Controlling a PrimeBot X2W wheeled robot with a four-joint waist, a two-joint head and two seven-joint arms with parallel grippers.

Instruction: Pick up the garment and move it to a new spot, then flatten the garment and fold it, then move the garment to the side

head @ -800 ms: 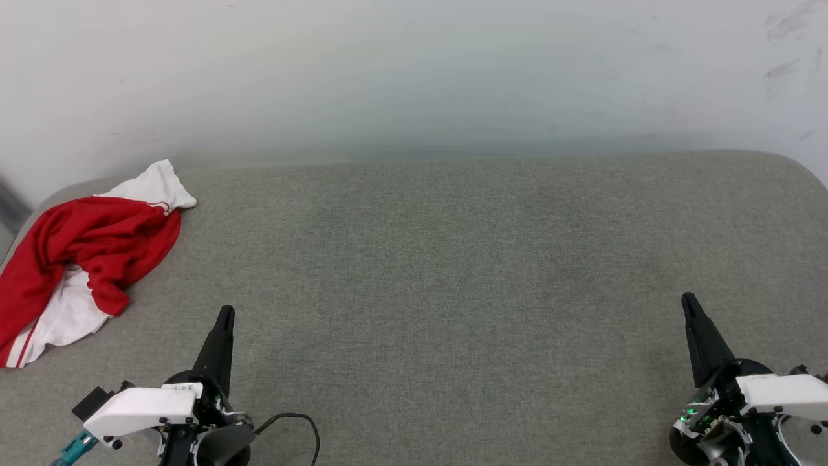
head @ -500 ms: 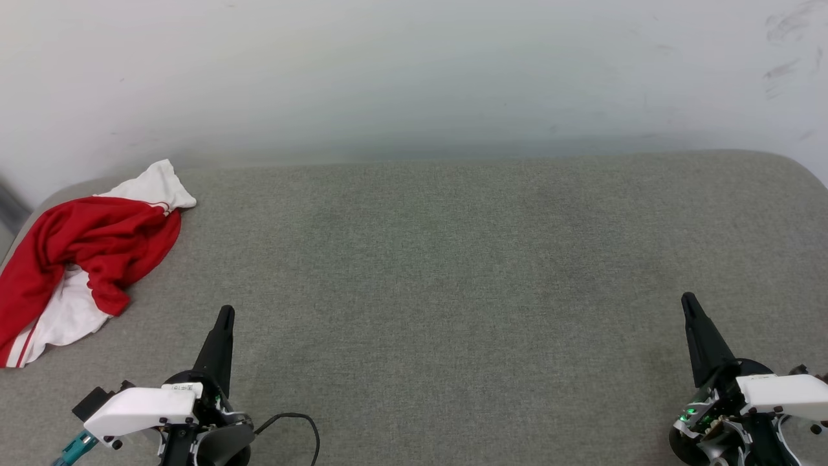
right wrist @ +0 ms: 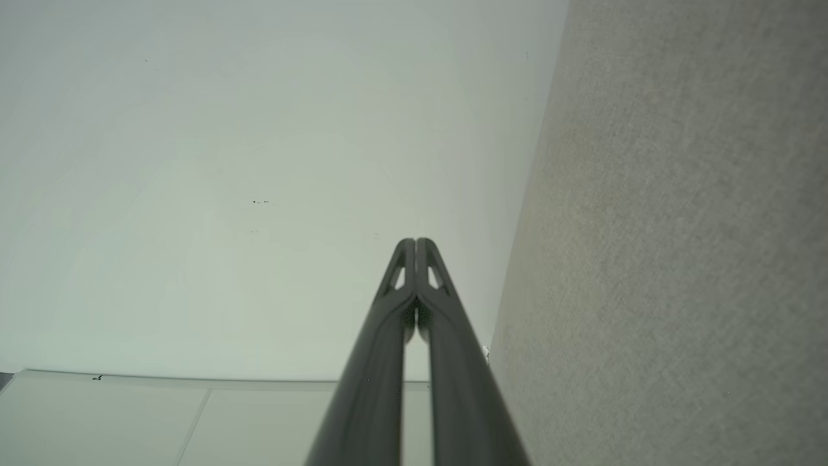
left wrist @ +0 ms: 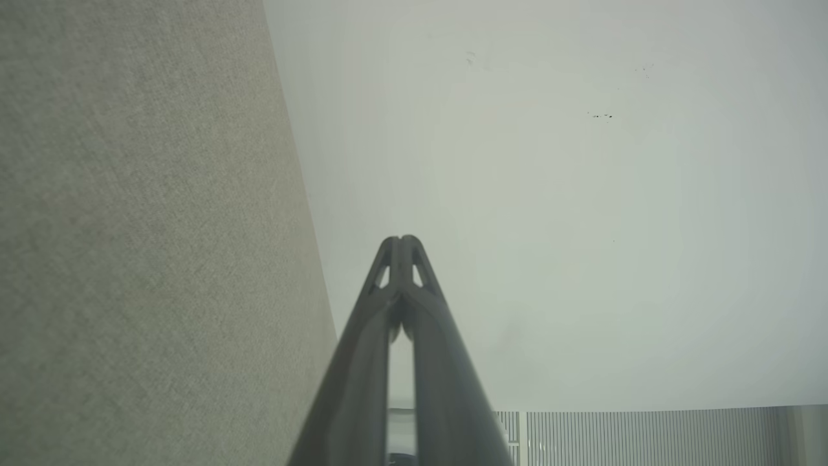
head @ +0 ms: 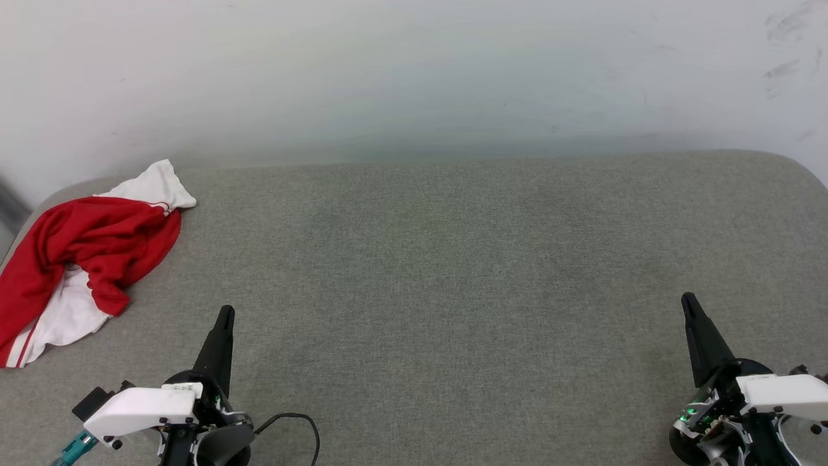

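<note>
**Red jersey bunched at the left edge, both grippers closed at the near side**

A pale wall takes up the upper part of the head view, with a few dark scuffs near its upper right. Below it spreads a broad padded surface covered in grey-green woven fabric, its far corners rounded.

The garment lies crumpled on this surface at its left edge, near the far-left corner. Red folds sit on top. One white sleeve points toward the wall, and another white part with red stripes trails toward the near side. Its chest lettering is hidden in the folds.

The left gripper is at the lower left, just to the near right of the garment and apart from it. Its dark fingers are pressed together into a single point. In the left wrist view the left gripper shows its tips meeting against the wall.

The right gripper is at the lower right, well apart from the garment. It too is closed, and the right wrist view shows the right gripper with its tips touching.

A thin black cable loops out beside the left wrist.
</note>
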